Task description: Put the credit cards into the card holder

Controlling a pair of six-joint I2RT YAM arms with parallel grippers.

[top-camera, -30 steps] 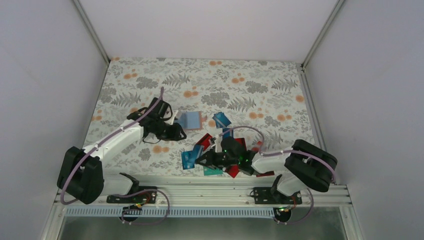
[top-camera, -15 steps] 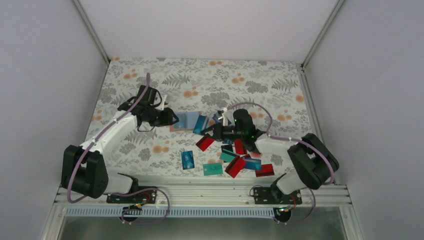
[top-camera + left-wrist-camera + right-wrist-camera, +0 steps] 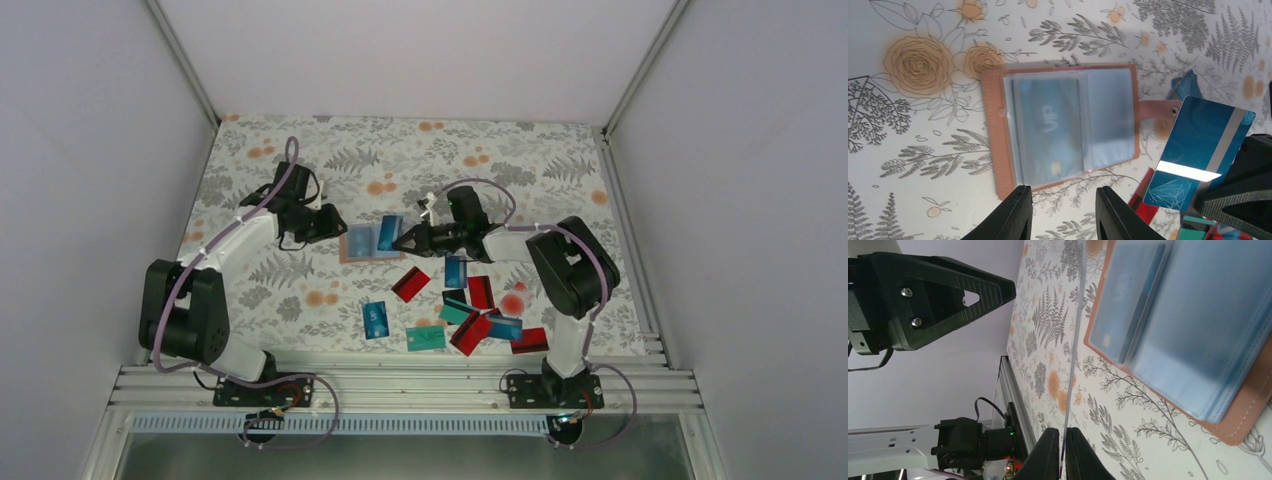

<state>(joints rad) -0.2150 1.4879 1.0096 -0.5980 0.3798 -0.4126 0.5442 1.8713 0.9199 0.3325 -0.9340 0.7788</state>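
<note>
Card holder (image 3: 993, 131) lying open on the floral tablecloth (image 3: 300, 165), one blue card (image 3: 1048, 131) sitting in a clear sleeve.
The right gripper (image 3: 1064, 439) is pinching a blue credit card (image 3: 1204, 149) on edge over the holder's right side. The left gripper (image 3: 1063, 194) is hovering partly open and empty near its left edge. The other sleeves are looking empty, though blurred. Loose credit cards (image 3: 376, 319) are lying nearer the arms, white walls (image 3: 420, 60) enclosing the table.
</note>
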